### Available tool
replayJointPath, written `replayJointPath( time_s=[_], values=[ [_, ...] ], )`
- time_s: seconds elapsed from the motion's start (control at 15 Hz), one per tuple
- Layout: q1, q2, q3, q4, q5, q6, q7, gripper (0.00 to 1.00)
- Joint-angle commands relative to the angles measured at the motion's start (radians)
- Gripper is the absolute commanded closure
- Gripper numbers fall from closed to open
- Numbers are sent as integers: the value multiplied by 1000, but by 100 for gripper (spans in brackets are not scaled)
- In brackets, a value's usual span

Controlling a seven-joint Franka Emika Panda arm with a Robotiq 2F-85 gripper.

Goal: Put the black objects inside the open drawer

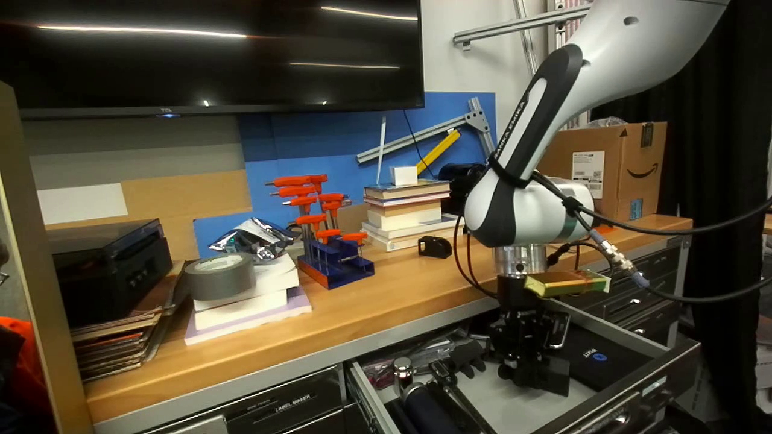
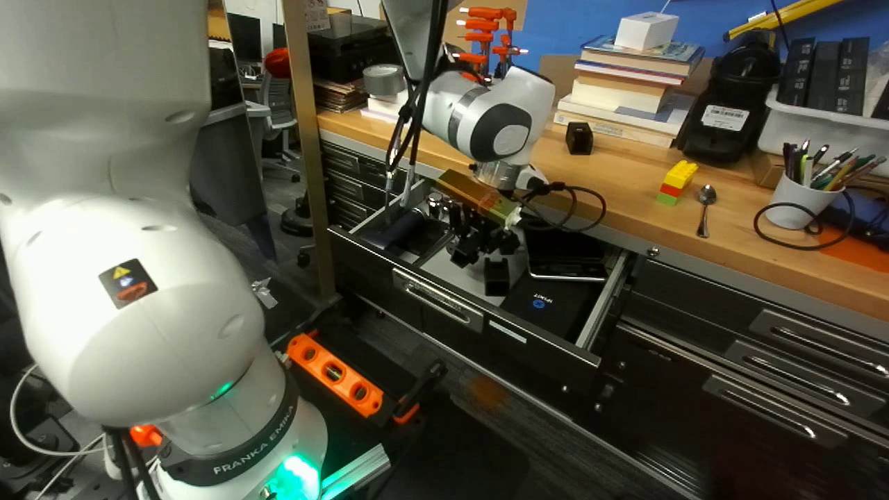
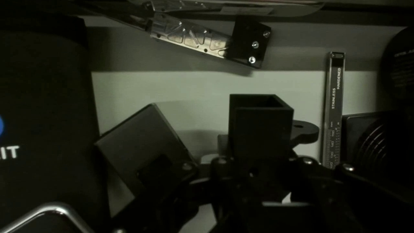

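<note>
bright bench (image 1: pixel 386 289), dim drawer (image 3: pixel 194 84)
light streaks reflect in the tv (image 1: pixel 211 69); glare bleaches the white robot (image 2: pixel 132 208). the wrist view is murky: a shadow band crosses the drawer, and the bottom drowns in black, its edges hard to tell.

Matt block (image 3: pixel 261 132); metal drawer (image 1: pixel 506 405); smooth wooden worktop (image 1: pixel 386 299).

Wide dark-grey metal drawer (image 1: pixel 512 410) is standing pulled open, light-grey floor showing. Inside, a black box (image 3: pixel 145 149) is resting on that floor, turned askew in the wrist view. Near it, a hollow black square-mouthed piece (image 3: pixel 261 132) is being held, open end showing; floor contact unclear. A small black block (image 1: pixel 435 246) is sitting outside, on the wooden benchtop (image 1: pixel 392 295), in both exterior views.
</note>
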Motion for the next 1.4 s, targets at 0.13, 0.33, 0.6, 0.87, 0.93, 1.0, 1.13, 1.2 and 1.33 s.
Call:
replayJointPath(
  time_s=[0.13,0.33,0.6,0.87,0.93,1.0,1.13,1.2,1.33],
  values=[
    [-9,42,10,-21,3,85,-31,40],
    [-9,53,10,-20,-1,96,-19,26],
    [11,-6,4,-35,-2,116,49,0],
    [38,-108,5,-39,-3,125,122,0],
    [48,-132,0,-31,-11,113,149,0],
    [60,-157,-5,-20,-21,110,179,0],
    [82,-193,-13,3,-67,114,218,0],
    [94,-202,-22,24,-123,118,239,0],
    [99,-202,-29,86,-214,114,238,0]
  ],
)
